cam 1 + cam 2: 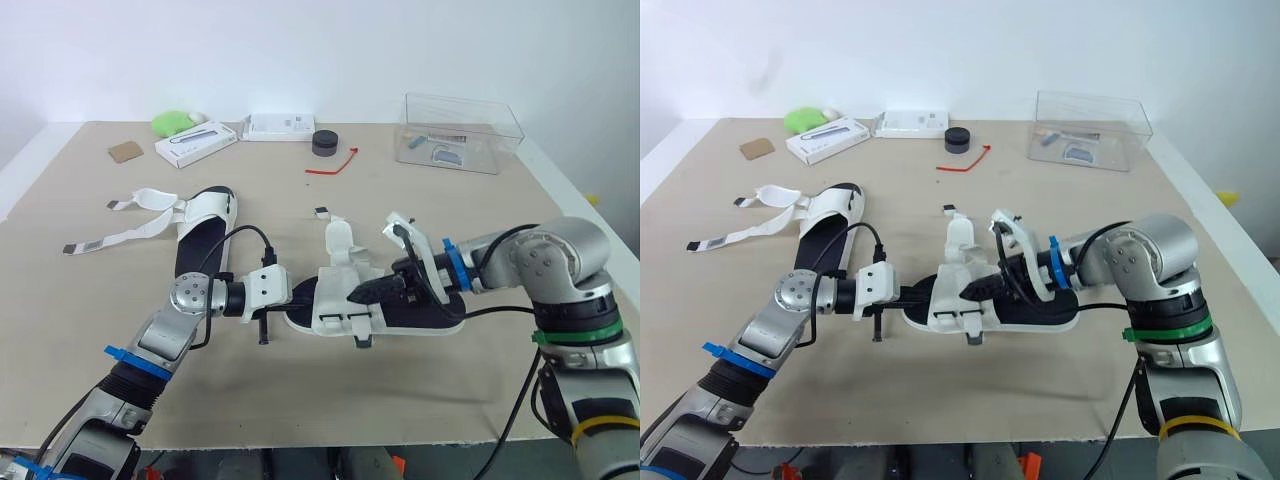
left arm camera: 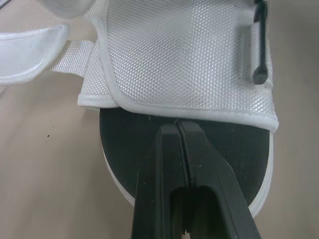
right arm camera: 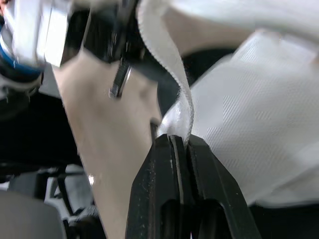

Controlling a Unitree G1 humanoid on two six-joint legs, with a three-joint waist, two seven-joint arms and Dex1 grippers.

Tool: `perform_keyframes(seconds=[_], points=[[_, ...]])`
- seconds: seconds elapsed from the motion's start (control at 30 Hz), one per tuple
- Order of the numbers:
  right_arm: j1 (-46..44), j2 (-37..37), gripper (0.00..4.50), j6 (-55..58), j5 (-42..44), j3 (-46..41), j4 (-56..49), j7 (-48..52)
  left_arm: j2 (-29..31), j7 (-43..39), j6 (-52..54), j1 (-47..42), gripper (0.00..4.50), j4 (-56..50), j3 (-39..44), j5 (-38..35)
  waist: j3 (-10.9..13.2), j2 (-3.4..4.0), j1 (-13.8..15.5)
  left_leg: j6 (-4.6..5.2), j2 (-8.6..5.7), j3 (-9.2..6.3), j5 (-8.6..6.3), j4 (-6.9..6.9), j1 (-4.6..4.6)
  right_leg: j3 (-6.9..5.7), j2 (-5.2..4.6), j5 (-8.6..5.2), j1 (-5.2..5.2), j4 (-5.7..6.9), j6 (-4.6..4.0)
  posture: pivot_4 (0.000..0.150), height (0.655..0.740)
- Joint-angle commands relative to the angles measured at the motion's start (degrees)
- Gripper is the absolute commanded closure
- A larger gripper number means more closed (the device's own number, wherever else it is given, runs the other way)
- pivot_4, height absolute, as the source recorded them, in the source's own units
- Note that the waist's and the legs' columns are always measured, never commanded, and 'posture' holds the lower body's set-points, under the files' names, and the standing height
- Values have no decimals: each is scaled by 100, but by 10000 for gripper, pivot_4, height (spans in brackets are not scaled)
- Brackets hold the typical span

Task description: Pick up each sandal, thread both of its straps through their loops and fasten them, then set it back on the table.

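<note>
Beige table point(image 1: 420, 400), swept from the robot's left.

Far left, toward the back: a small brown square tile point(image 1: 126, 151), a bright green soft lump point(image 1: 172, 123) and a long flat white carton point(image 1: 196, 143).

In front of these lies the first black-soled sandal with a white mesh upper point(image 1: 198, 245). It is flat on the table and well apart from both grippers. Its two white straps point(image 1: 120, 237) are unfastened and trail out to the left.

Behind, nearer the middle, sits a second flat white box point(image 1: 279, 127).

The left gripper point(image 2: 178, 125) reaches in from the left. Its two black fingers are pressed together, with the tips on the black footbed at the end of the second sandal, just below the hemmed edge of the mesh upper. We cannot tell whether anything is pinched between them.

Back centre: a black round puck point(image 1: 325, 142), with a thin red tie point(image 1: 333, 165) just beside it.

The second black-and-white sandal point(image 1: 335, 290) lies front centre, lengthwise between the two arms. Its sole appears to rest on the table. Its flaps are open and one lies stretched out toward the back.

The right gripper point(image 1: 355, 296) comes in from the right over the footbed. Its fingers are clamped on a white woven strap point(image 3: 167, 59) of this sandal. In the right wrist view the strap runs down and ends between the fingertips.

Back right: a clear rectangular plastic box point(image 1: 460, 132) with small items inside that are too small to identify.
</note>
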Motion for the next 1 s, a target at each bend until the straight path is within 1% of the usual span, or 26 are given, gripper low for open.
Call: perform_keyframes(seconds=[0.03,0.17,0.27,0.3,0.33,0.4,0.47,0.5,0.53,0.6,0.63,0.67,0.73,0.83,0.9,1.0], points=[[154,20,44401,31,83,-235,-377,-164,105,-99,96,130,45000,166,-167,195,-1,1,0,0,0,0,1,0,1,0,0,1,0,1,-2,1500,7400],[449,81,44401,31,169,-427,-703,-334,94,-119,88,101,45000,198,-177,197,-4,2,3,-1,2,-7,1,0,2,-4,6,1,3,0,-2,1500,7400],[524,52,44401,-28,263,-554,-932,-273,86,-135,88,89,45000,209,-188,202,-6,3,3,-1,2,-5,1,0,1,-3,6,1,3,0,-2,1500,7400],[528,10,37722,-52,288,-566,-973,-224,82,-138,88,85,45000,213,-193,204,-6,3,3,-1,2,-6,1,0,1,-4,6,1,3,0,-2,1500,7400],[530,-98,35208,-197,280,-539,-1038,-125,83,-145,87,87,45000,208,-199,204,-6,3,3,-1,2,-5,1,0,1,-4,6,1,3,0,-2,1500,7400],[508,-251,27690,-381,237,-525,-1059,-29,81,-154,86,83,45000,207,-209,205,-6,4,3,-1,1,-4,1,1,0,-6,5,1,2,0,-2,1500,7400],[411,-575,22869,-467,410,-672,-933,368,79,-161,83,72,45000,211,-218,206,-4,6,5,-1,1,-4,1,1,1,-8,6,1,3,-1,-1,1500,7400],[360,-779,19110,-432,589,-789,-835,636,81,-165,79,65,45000,216,-219,204,-5,5,5,-1,-1,-4,1,1,-1,-16,5,0,1,-1,-1,1500,7400],[328,-924,16699,-413,709,-859,-766,822,81,-167,78,60,45000,220,-221,203,-5,5,7,-1,0,-4,1,1,1,-18,6,0,3,-1,-1,1500,7400],[379,-1207,8471,-212,1134,-1037,-753,1231,78,-172,65,45,45000,238,-223,203,-4,6,10,-1,-1,-5,1,1,-1,-21,5,0,3,-3,-1,1500,7400],[485,-1344,3618,-94,1380,-1061,-786,1341,74,-173,61,40,45000,243,-227,203,-5,5,14,0,0,-7,1,1,-1,-21,5,0,4,-5,-1,1500,7400],[608,-1426,370,-15,1551,-1080,-865,1404,71,-175,58,36,45000,246,-231,202,-5,5,17,0,0,-7,1,1,0,-21,5,0,5,-6,-1,1500,7400],[974,-1509,370,27,1705,-1058,-1155,1387,59,-181,54,31,45000,249,-242,203,-9,-2,16,0,3,-15,1,1,2,-18,5,-2,12,-8,-4,1500,7400],[1534,-1213,370,-154,1488,-962,-1392,859,34,-199,40,12,45000,272,-264,202,-14,-4,16,0,4,-17,1,2,6,-17,6,-3,17,-7,-3,1500,7400],[1705,-1016,370,-293,1302,-930,-1347,549,21,-209,31,-9,45000,301,-269,202,-16,3,14,-1,3,-8,2,4,3,-13,8,-2,10,-6,-1,1500,7400],[1724,-744,370,-548,985,-901,-1118,181,8,-224,2,-48,45000,367,-267,209,-16,3,13,-3,3,-6,4,11,6,-15,11,0,12,-4,4,1500,7400]])
